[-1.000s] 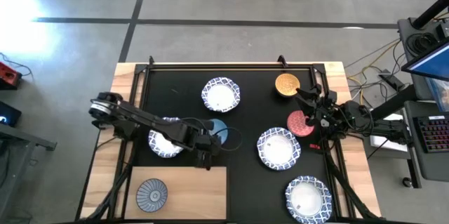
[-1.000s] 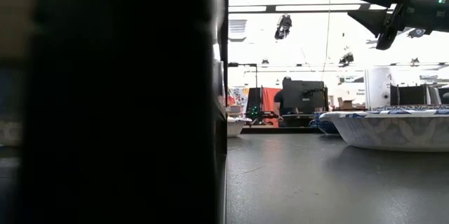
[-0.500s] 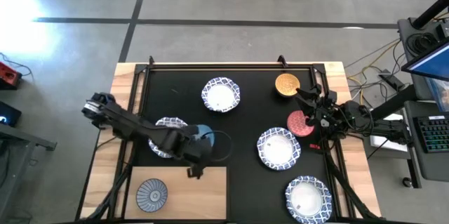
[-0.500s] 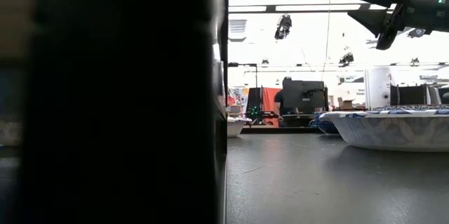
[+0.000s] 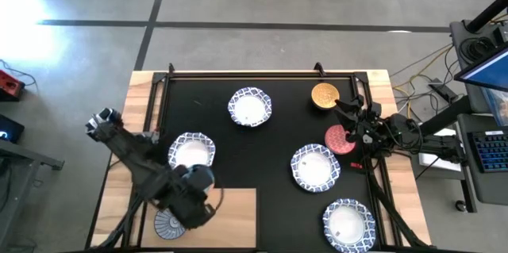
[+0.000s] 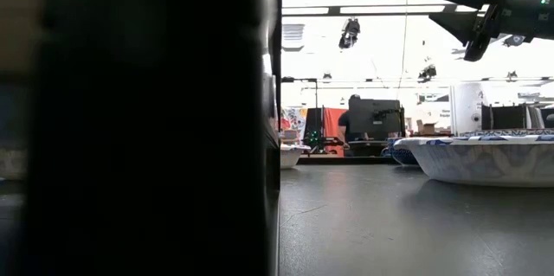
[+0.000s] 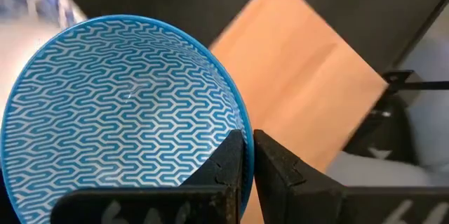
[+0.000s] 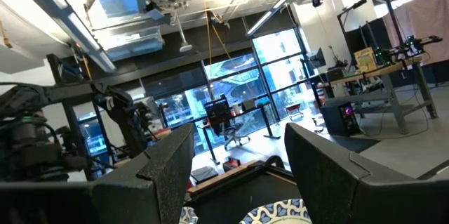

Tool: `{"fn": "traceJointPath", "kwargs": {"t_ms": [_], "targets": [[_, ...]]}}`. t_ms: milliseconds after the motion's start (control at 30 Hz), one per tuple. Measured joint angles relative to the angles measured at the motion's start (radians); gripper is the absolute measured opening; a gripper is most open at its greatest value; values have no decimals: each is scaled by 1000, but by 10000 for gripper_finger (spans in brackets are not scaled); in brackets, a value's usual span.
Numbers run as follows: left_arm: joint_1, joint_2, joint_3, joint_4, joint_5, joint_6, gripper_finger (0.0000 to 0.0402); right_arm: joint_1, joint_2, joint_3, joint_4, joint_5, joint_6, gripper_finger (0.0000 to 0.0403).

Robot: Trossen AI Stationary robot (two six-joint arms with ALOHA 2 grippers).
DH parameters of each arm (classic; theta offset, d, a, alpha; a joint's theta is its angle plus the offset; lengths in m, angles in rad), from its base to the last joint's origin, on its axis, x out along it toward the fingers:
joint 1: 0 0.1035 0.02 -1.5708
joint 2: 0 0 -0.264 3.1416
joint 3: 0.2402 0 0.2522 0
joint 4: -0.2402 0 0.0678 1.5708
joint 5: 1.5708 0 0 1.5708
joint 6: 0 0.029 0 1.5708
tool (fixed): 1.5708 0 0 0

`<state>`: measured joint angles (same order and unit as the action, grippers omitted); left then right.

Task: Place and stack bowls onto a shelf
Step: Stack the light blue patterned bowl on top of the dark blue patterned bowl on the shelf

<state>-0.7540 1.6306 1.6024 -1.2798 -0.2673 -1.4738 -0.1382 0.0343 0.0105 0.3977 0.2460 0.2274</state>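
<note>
My left gripper (image 5: 188, 208) is over the light-wood shelf (image 5: 230, 221) at the table's near left, shut on the light blue bowl (image 7: 119, 112), which the arm mostly hides in the high view. Just beside it, the grey-purple bowl (image 5: 167, 223) rests on the shelf, partly under the arm. White bowls with blue rims (image 5: 190, 151) (image 5: 250, 106) (image 5: 315, 166) (image 5: 348, 223), the yellow bowl (image 5: 325, 94) and the red-pink bowl (image 5: 338, 139) sit on the black mat. My right gripper (image 8: 238, 161) is open, raised at the right edge (image 5: 353, 118). My left gripper pinches the light blue bowl's rim (image 7: 243, 140) between its two fingers, one finger (image 7: 228, 164) inside the bowl and one (image 7: 277, 168) outside. The bowl is lifted, its patterned inside facing the wrist camera, with the shelf board (image 7: 309, 76) beyond it.
A black mat (image 5: 278, 86) covers most of the table inside a dark frame. In the low view a dark mass (image 6: 138, 120) close to the camera hides the left half; a large bowl (image 6: 485, 159) stands at the right. A person sits in the room beyond.
My left gripper has carried the light blue bowl from the middle of the mat toward the table's near left, over the shelf and beside the grey-purple bowl. The white bowl that the arm covered now shows fully.
</note>
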Motion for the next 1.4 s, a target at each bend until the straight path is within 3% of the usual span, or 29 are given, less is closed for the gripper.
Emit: {"fn": "traceJointPath", "kwargs": {"t_ms": [267,700,1400], "targets": [[-138,26,8,-14,18,-320,6,0,0,0,0,0,0,212],[-270,111,55,-67,121,-478,6,0,0,0,0,0,0,212],[-290,222,108,-123,117,-436,47,0,0,0,0,0,0,212]]}}
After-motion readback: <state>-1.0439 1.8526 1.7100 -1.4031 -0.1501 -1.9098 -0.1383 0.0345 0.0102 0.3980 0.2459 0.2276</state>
